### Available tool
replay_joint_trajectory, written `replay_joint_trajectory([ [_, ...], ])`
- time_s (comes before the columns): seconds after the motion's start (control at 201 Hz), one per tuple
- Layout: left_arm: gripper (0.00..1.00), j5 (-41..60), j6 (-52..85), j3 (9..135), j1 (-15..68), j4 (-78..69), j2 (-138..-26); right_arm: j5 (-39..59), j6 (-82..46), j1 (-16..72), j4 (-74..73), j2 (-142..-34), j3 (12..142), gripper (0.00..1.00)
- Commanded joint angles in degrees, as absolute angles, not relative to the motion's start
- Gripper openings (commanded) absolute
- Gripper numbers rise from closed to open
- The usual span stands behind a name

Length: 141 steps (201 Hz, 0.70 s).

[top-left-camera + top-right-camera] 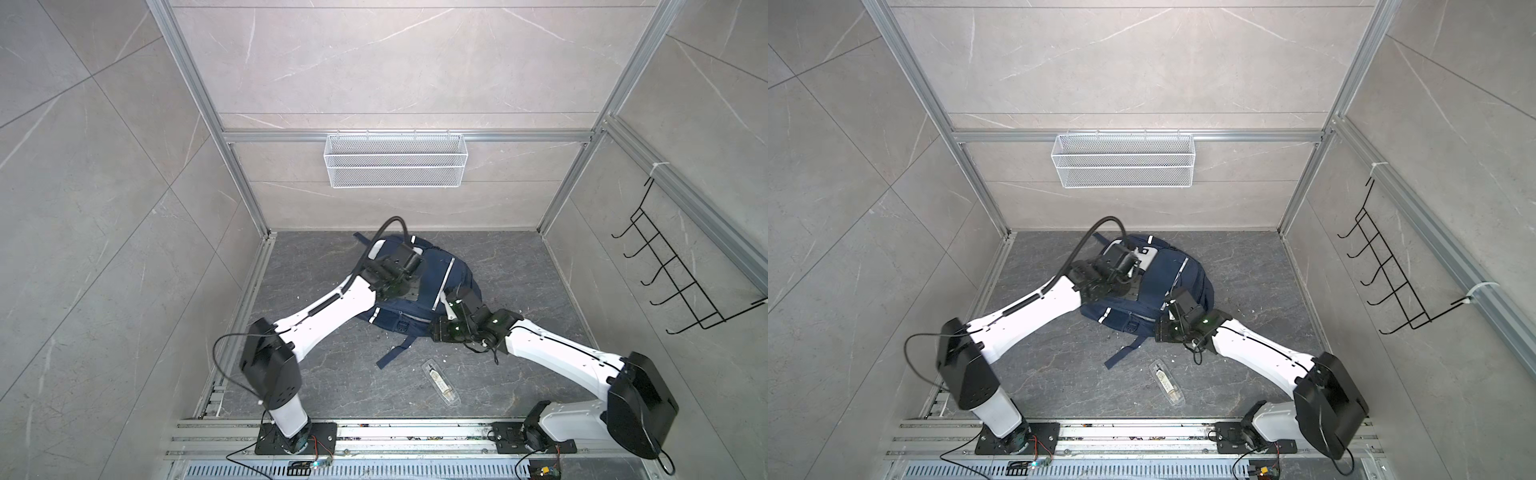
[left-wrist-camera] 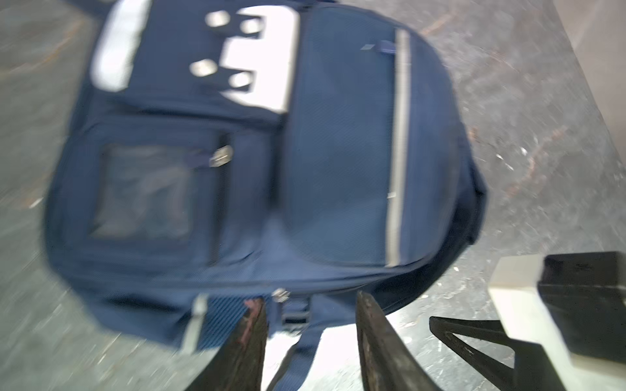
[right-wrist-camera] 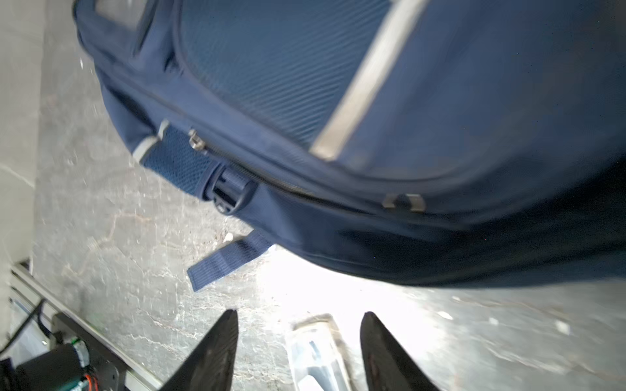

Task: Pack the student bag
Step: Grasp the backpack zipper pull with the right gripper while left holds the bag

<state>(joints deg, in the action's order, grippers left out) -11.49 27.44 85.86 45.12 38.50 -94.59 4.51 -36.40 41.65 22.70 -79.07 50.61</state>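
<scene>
- Student bag [image 1: 432,270] — laid flat, front up, at the rear centre of the table [image 1: 519,270].
- Left fingers [image 2: 250,338] — spread, nothing pinched; poised over the bag's near edge.
- Right fingers [image 3: 216,345] — spread and empty; seen just off the bag's near-right side.

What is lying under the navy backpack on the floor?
The dark marbled floor shows around the navy backpack, and one navy strap comes out at its near edge. The fabric covers whatever else lies beneath.
</scene>
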Motion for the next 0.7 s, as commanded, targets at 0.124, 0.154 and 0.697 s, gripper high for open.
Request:
replay_joint_trajectory([
  [0.124, 0.46, -7.3, 33.7, 68.7, 38.2, 28.0, -85.4, -10.5, -37.2, 52.4, 20.6, -88.9, 60.0, 0.58],
  [0.154, 0.46, -6.6, 34.5, 67.4, 37.2, 27.1, -84.6, -11.7, -37.3, 53.3, 20.0, -89.8, 60.5, 0.58],
  [0.697, 0.47, 12.4, 44.1, 54.5, 24.1, 7.3, -86.7, -21.6, -39.3, 57.8, 14.3, -99.9, 66.2, 0.53],
])
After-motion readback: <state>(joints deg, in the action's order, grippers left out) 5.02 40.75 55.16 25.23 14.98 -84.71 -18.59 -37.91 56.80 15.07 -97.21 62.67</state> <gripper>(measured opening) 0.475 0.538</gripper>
